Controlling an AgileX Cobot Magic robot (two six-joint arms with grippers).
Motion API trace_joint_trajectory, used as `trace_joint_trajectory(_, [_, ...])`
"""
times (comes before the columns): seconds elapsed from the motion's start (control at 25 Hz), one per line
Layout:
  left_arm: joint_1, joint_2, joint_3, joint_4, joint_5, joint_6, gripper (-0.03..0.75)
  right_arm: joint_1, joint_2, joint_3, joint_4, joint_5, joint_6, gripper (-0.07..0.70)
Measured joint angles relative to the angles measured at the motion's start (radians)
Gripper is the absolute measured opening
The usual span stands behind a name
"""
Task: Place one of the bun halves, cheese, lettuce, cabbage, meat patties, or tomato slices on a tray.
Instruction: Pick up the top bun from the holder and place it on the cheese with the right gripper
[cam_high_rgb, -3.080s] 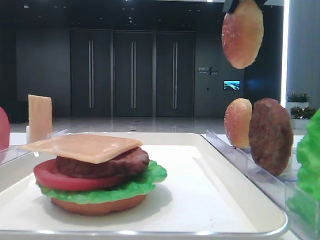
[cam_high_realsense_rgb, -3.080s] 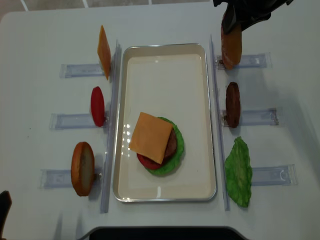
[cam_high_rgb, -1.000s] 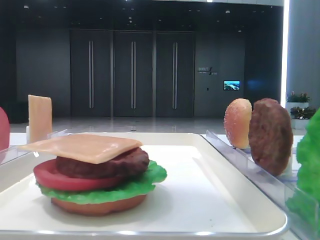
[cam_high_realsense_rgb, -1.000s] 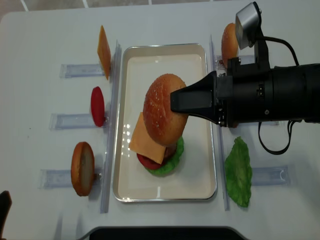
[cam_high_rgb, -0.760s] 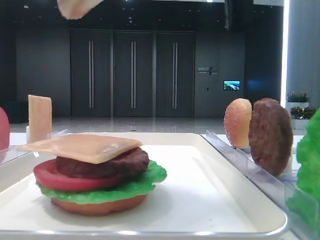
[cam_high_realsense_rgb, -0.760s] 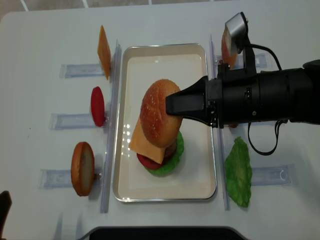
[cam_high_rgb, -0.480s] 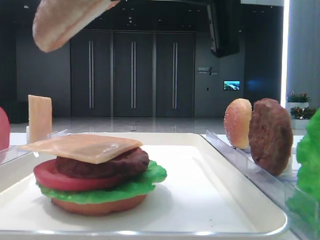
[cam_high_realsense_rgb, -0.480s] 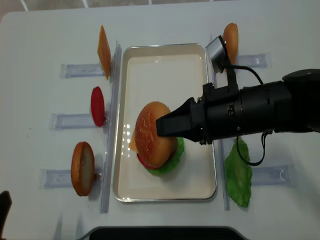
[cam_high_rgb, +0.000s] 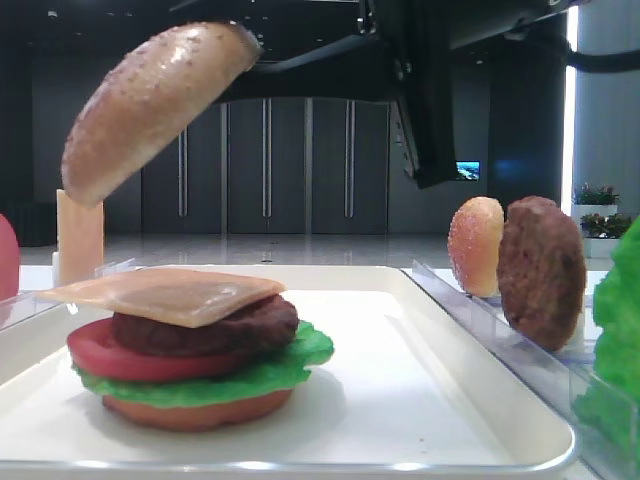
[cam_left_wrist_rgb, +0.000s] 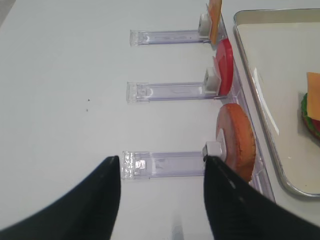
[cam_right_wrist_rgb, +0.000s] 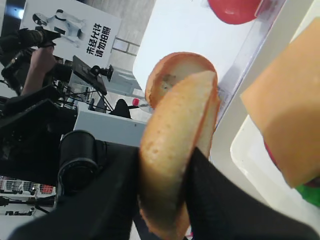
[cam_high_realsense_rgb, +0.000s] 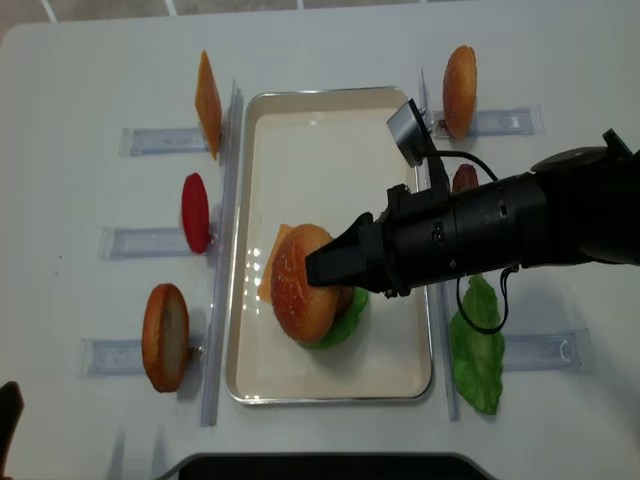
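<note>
My right gripper (cam_high_realsense_rgb: 322, 267) is shut on the seeded bun top (cam_high_realsense_rgb: 298, 283). It holds the bun top (cam_high_rgb: 150, 100) tilted just above the burger stack, apart from the cheese (cam_high_rgb: 165, 293). That stack of cheese, meat patty (cam_high_rgb: 215, 328), tomato slice (cam_high_rgb: 125, 362), lettuce (cam_high_rgb: 285, 368) and bun base (cam_high_rgb: 200, 410) sits on the white tray (cam_high_realsense_rgb: 330, 130). In the right wrist view both fingers (cam_right_wrist_rgb: 220, 200) clamp the bun top (cam_right_wrist_rgb: 177, 130) edge-on. My left gripper (cam_left_wrist_rgb: 161, 161) hangs open over a clear holder (cam_left_wrist_rgb: 165, 164), left of the tray, with nothing in it.
The left racks hold a cheese slice (cam_high_realsense_rgb: 208, 100), a tomato slice (cam_high_realsense_rgb: 195, 212) and a flat bun base (cam_high_realsense_rgb: 165, 335). On the right stand a second bun top (cam_high_realsense_rgb: 460, 75), a patty (cam_high_rgb: 542, 270) and a lettuce leaf (cam_high_realsense_rgb: 478, 345). Clear rails (cam_high_realsense_rgb: 225, 250) flank the tray.
My right gripper has carried the bun top from over the right rack across and down, and it now hangs just above the stack. The left gripper and the stack have not moved.
</note>
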Motion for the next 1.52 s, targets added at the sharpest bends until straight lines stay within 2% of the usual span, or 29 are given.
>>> trace_joint_trajectory(0.76, [0.000, 0.000, 0.000, 0.000, 0.000, 0.000, 0.408, 0.021, 0.004, -0.051, 0.002, -0.070, -0.003, 0.212])
trace_joint_trajectory(1.52, [0.000, 0.000, 0.000, 0.000, 0.000, 0.020, 0.408, 0.022, 0.071, -0.051, 0.001, -0.046, -0.023, 0.212])
